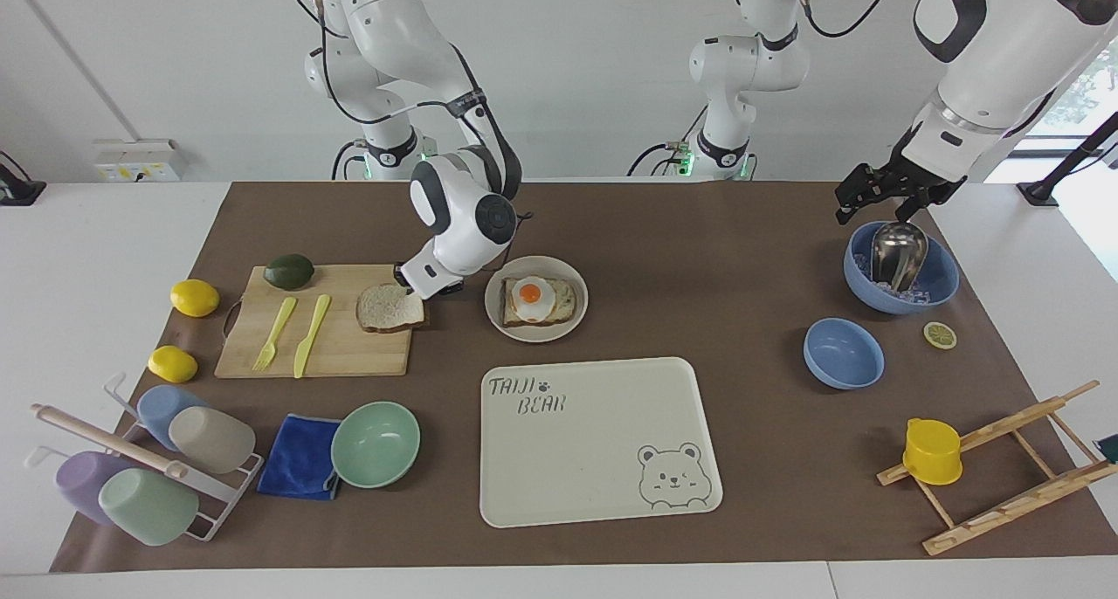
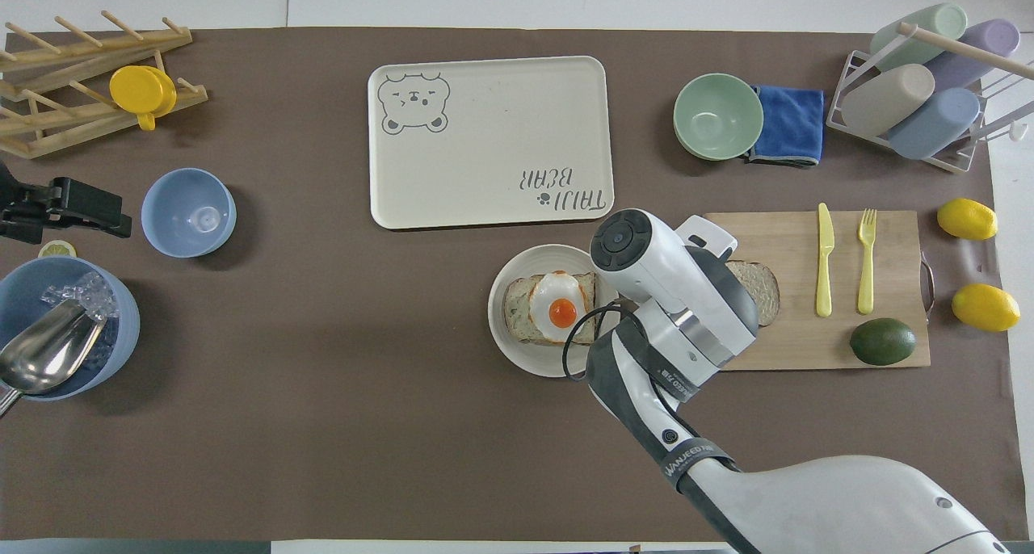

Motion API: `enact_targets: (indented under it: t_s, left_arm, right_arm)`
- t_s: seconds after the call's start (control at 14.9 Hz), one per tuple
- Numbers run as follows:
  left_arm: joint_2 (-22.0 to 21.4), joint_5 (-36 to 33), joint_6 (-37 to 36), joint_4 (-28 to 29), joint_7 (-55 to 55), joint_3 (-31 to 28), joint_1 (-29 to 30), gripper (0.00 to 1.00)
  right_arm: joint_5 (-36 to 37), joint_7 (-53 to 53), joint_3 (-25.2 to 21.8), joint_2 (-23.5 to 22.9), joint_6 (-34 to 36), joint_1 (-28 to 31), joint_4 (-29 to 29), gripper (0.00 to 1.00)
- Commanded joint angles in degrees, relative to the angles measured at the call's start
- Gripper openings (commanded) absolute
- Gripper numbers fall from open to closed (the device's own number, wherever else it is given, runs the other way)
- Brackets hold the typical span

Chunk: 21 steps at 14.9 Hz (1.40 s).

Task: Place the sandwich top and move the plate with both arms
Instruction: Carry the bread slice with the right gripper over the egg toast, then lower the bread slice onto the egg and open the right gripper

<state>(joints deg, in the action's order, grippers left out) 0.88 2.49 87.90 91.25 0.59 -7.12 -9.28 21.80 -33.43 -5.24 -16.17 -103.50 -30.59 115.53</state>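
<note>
Cutting board [image 1: 332,337]: sandwich top [image 1: 389,309] lying at its plate-side end, right gripper [image 1: 410,288] closing on the slice's robot-side corner, fingertips hiding under the wrist. Plate [image 1: 498,315] sitting beside the board, carrying the egg slice [image 1: 534,299]. Tray [image 1: 603,459] reading "TAIJI BEAR". Left gripper [image 1: 882,199] hovering wide open beside the ice bowl [image 1: 935,293].

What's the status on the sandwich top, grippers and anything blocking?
Right gripper shut on the bread slice, slice at the cutting board edge. Left gripper open, waiting beside the ice bowl. Plate with egg toast beside, path unobstructed.
</note>
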Motion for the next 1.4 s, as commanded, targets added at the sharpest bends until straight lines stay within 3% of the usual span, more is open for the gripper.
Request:
enact_targets:
  t_s: [0.0,0.54,1.0,1.34]
  left_arm:
    - [-1.41,-0.91,0.78,1.74,-0.5,-0.09,-0.04,1.0]
    - [-1.41,-0.82,0.7,1.74,-0.5,-0.09,-0.04,1.0]
    - [-1.5,-0.91,-0.01,1.83,-0.5,-0.09,0.14,1.0]
    - [-1.58,-0.91,0.17,1.83,-0.41,-0.09,0.23,1.0]
  right_arm:
    - [0.44,-0.23,1.81,-0.62,4.43,-2.27,-5.38,0.0]
    - [-2.01,-1.28,2.43,-1.59,18.24,-9.3,-20.77,0.0]
    - [-15.55,-11.48,2.34,-3.61,7.1,-8.96,-24.04,0.0]
    - [-15.65,-11.31,2.34,-4.14,5.95,-9.49,-21.93,0.0]
